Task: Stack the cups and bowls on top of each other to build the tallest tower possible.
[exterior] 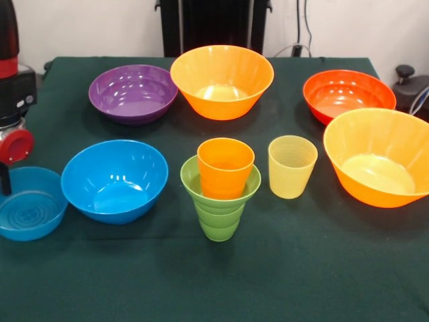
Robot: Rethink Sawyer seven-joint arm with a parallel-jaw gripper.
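Building early: our tower [221, 191] is just the orange cup [225, 166] nested in the green cup [219, 211], mid-bench. Our pincer [5, 180] dips at the small blue bowl [28, 204]; whether it's clamped, we can't tell. Next, that bowl wants lifting.

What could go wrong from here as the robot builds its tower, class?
1. The orange cup sits nested in the green cup; nesting adds little height.
2. The arm hangs over the small blue bowl at the table's edge; a nudge might push it off.
3. A wide bowl on this narrow base could topple.
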